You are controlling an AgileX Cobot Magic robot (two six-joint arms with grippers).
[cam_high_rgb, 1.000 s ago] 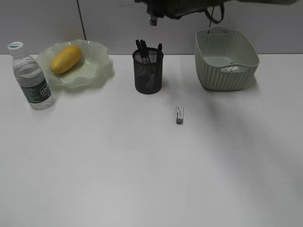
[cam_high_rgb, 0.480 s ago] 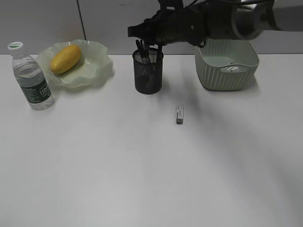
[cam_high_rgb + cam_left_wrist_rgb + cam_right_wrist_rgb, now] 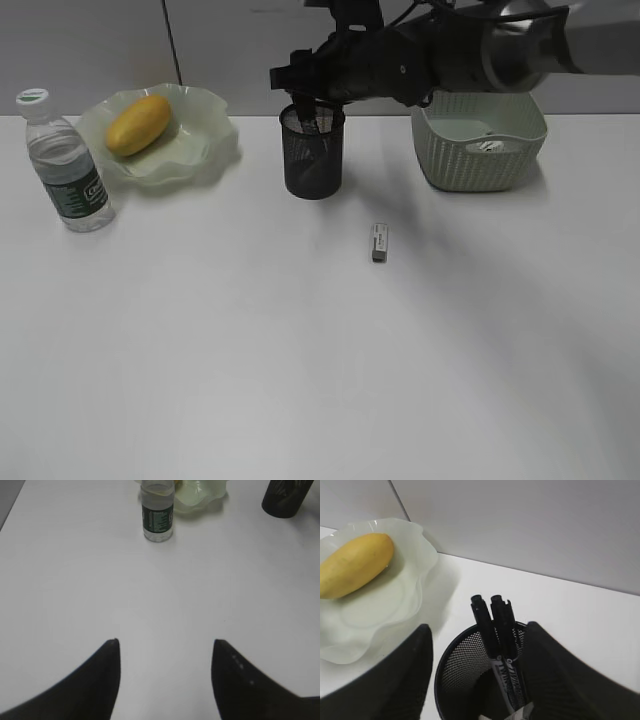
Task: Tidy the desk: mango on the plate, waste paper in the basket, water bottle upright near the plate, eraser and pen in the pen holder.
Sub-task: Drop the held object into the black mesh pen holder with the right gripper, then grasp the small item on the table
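My right gripper (image 3: 312,98) hovers just over the black mesh pen holder (image 3: 313,152), jaws spread wide on either side of its rim. In the right wrist view the right gripper (image 3: 480,626) brackets two black pens (image 3: 496,625) that stand loose inside the pen holder (image 3: 455,675). The mango (image 3: 139,123) lies on the wavy green plate (image 3: 205,150). Left of the plate the water bottle (image 3: 66,165) stands upright. The eraser (image 3: 380,242) lies on the desk (image 3: 300,360). The waste paper (image 3: 489,146) sits in the basket (image 3: 478,160). My left gripper (image 3: 165,641) is open over bare desk.
The left wrist view shows the bottle (image 3: 158,515), the plate's edge (image 3: 202,495) and the pen holder (image 3: 284,500) far ahead. A grey wall runs behind the desk. My right arm (image 3: 480,50) spans above the basket.
The right arm dropped from the top of the picture down over the pen holder, and its jaws have spread apart. The left gripper has stayed put.
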